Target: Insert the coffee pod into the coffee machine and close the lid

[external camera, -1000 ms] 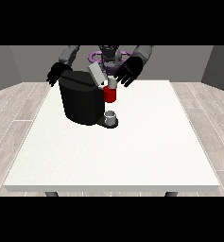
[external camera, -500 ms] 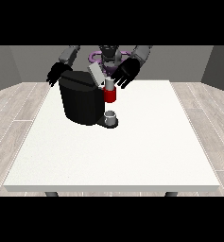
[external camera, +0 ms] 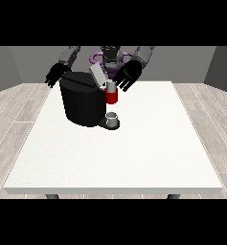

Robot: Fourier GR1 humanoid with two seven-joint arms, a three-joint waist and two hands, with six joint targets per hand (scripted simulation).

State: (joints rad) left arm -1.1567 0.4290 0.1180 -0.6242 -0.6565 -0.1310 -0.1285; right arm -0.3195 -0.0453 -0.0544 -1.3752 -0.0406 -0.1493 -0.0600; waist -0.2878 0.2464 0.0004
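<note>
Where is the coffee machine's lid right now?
In the front view, the lid stands raised and tilted atop the black coffee machine, at the table's far left-centre, just left of the hand at the view's right.

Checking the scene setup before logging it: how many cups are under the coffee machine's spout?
1. A small grey cup stands on the coffee machine base, right below the red part. None shows elsewhere on the table, though the machine's body could hide something behind it.

One coffee machine (external camera: 84, 103), one cup (external camera: 113, 118), one table (external camera: 134, 153), two hands
</note>
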